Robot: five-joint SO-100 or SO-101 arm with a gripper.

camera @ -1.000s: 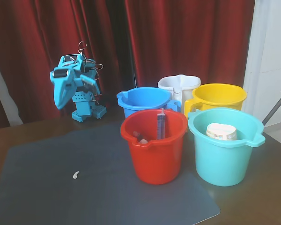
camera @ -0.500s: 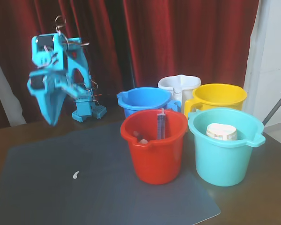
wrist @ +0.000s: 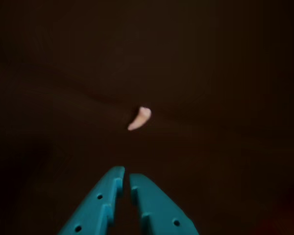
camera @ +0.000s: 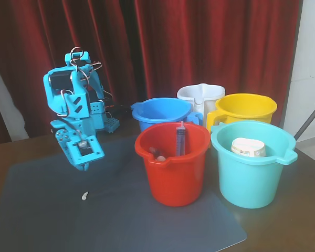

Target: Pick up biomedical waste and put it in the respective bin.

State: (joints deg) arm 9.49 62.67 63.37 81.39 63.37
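Biomedical waste (camera: 84, 196), a tiny off-white lump, lies on the dark mat (camera: 147, 226) in the fixed view, just below the gripper (camera: 84, 167) hanging above it, left of the red bucket (camera: 173, 163). From the wrist view, the lump (wrist: 139, 118) sits ahead of the jaws, which are nearly together, apart from it.

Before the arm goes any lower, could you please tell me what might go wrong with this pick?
1. The pincer looks nearly closed above the biomedical waste; unless it opens, it may push the lump aside.
2. The waste is tiny and lies flat on the grey mat, so the tips could miss it or scrape the mat.
3. The red bucket and teal bucket stand close together; the drop may land wrongly.
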